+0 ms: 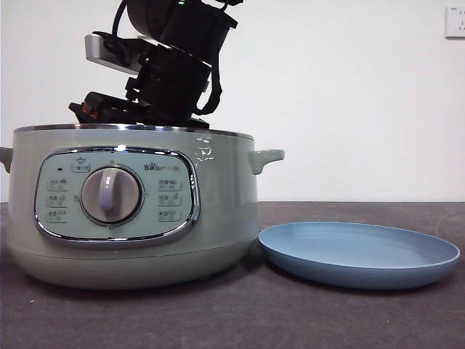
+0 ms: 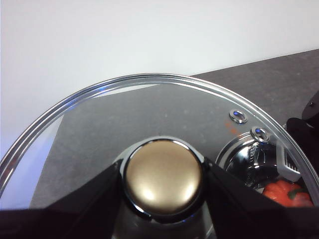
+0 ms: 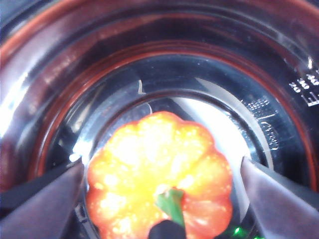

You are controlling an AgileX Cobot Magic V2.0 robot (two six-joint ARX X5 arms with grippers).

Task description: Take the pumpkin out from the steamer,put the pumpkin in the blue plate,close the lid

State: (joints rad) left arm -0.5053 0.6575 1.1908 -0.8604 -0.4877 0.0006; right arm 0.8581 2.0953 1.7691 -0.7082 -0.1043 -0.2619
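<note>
The orange pumpkin point(image 3: 149, 159) with its green stem sits on the floor of the steamer point(image 1: 218, 211), whose shiny inner wall point(image 3: 149, 59) surrounds it. My right gripper point(image 3: 159, 172) has come down into the pot and is open, one jaw on each side of the pumpkin with small gaps. In the front view only that arm point(image 1: 171, 73) shows above the rim. My left gripper point(image 2: 163, 181) is shut on the knob point(image 2: 163, 174) of the glass lid point(image 2: 149, 109), held off the pot. Through the glass I see the pumpkin point(image 2: 284, 191). The blue plate point(image 1: 360, 254) lies right of the steamer.
The steamer's side handle point(image 1: 265, 158) juts toward the plate. A white wall stands behind the dark table point(image 1: 290, 320). A wall socket point(image 1: 455, 22) is at the upper right. The right arm's black body point(image 2: 304, 124) shows beside the lid.
</note>
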